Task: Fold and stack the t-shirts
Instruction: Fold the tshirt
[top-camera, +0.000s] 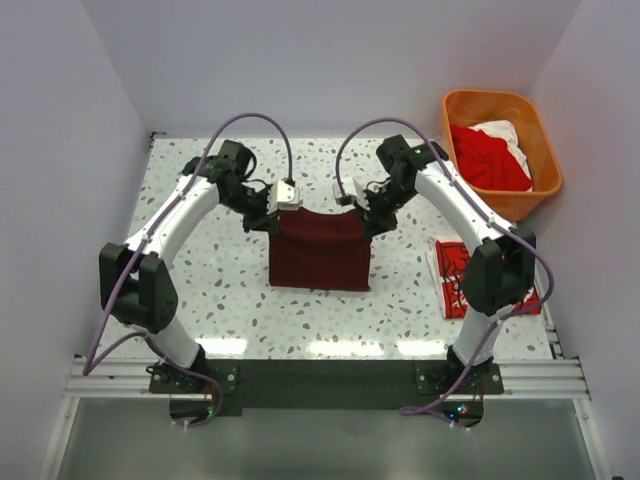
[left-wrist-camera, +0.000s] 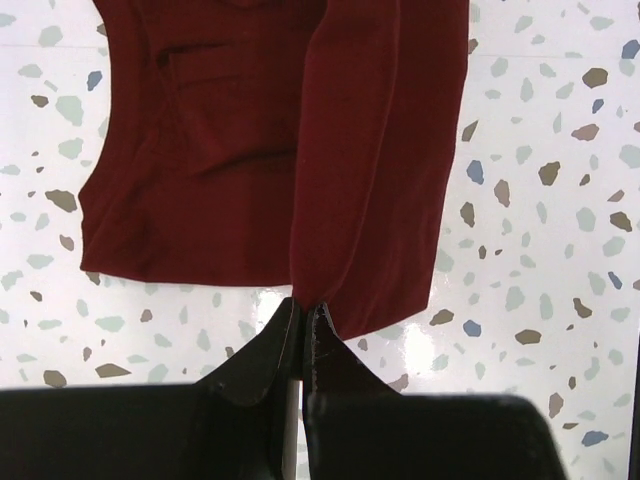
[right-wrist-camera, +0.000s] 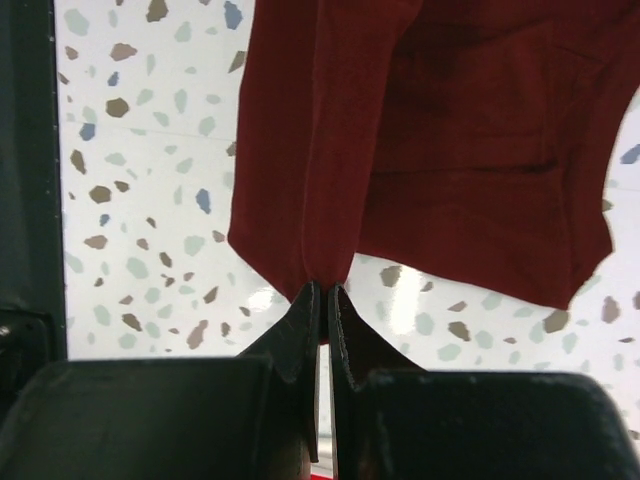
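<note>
Maroon t-shirt (top-camera: 320, 250) hanging mid-scene over the speckled table (top-camera: 200, 300), left gripper (left-wrist-camera: 305, 308) clamped on the left end of its raised fold, right gripper (right-wrist-camera: 322, 290) clamped on the fold's right end.

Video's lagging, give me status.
Left gripper, right gripper: shut on ends of raised fold across dark maroon cloth t-shirt. Folded red printed t-shirt sits right, apart. Nothing obstructing.

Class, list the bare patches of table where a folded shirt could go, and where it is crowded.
Free: the table strip nearer than the maroon shirt, and the far strip beyond it. Crowded: the right side, with a folded red shirt and the orange basket.
</note>
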